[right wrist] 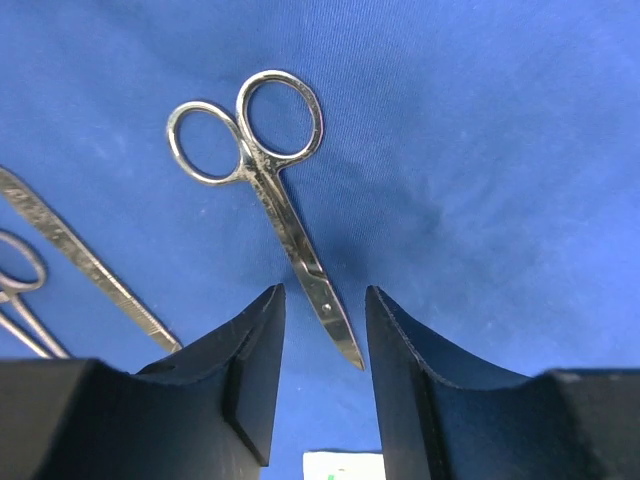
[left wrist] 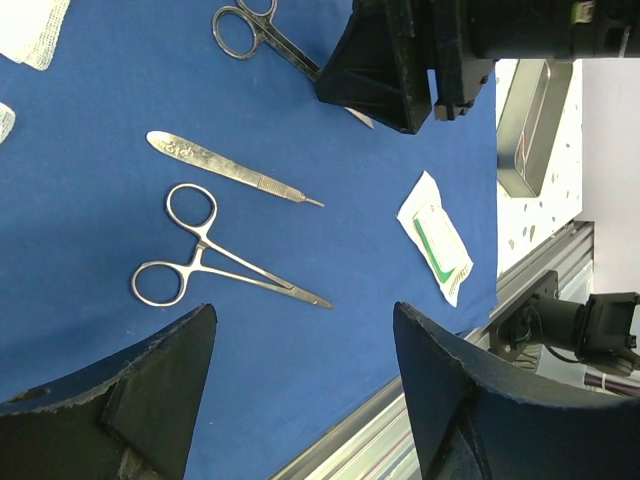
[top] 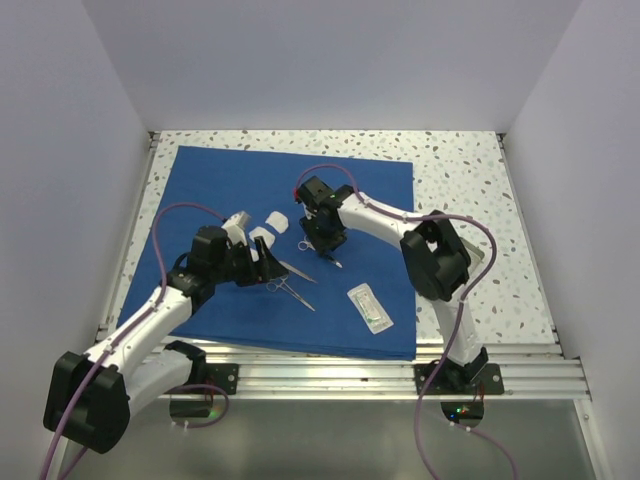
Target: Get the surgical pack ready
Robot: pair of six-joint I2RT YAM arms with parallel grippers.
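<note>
Two arms reach over a speckled table (top: pixel 460 165). A big blue cloth (top: pixel 220 190) covers its left and middle, down to the near edge. The left gripper (left wrist: pixel 300 400) is open wide and holds nothing. The right gripper (right wrist: pixel 322 370) is open just a little. The tip of the scissors (right wrist: pixel 275 200) lies in the gap, and I can't tell if a finger touches it. Only the right wrist view shows those scissors whole; from above they are mostly hidden.

The tray (left wrist: pixel 523 120) sits off the cloth toward the right edge, cut off in the left wrist view. The packet (left wrist: pixel 437 237) lies by the near edge. It has green marks, but no words can be read. The left wrist view shows a clamp (left wrist: pixel 215 255) and a flat handle (left wrist: pixel 225 170) with stamped marks too small to read. White gauze (top: pixel 277 222) lies beside the left gripper.
</note>
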